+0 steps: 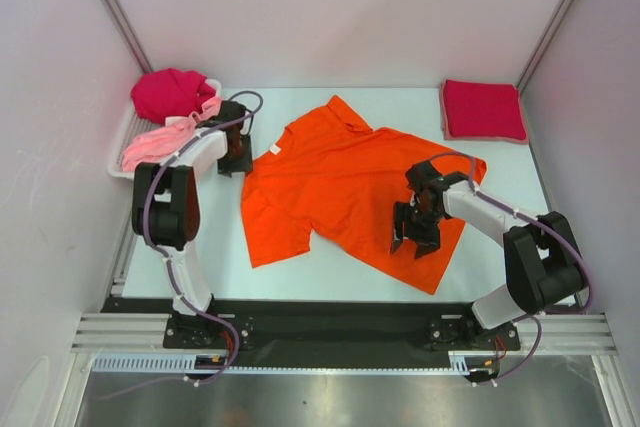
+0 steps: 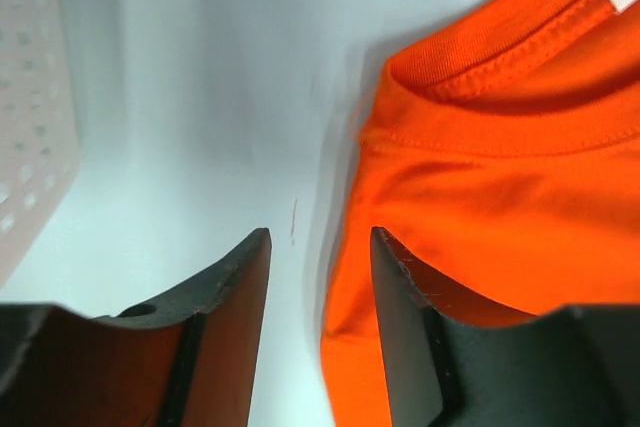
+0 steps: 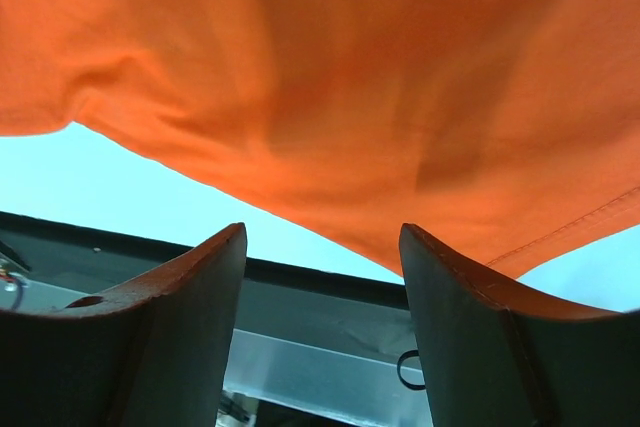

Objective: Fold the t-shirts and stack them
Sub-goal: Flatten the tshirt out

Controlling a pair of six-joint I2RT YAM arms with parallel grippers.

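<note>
Pale surface bearing an orange t-shirt spread loosely across the middle, a folded crimson t-shirt at the far right corner, and a white tray at the far left corner.

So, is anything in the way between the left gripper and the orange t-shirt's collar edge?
Nothing visible. The left gripper hangs open over bare table, with the orange t-shirt lying right beside one finger. The white tray sits on the other side, off the path.
</note>
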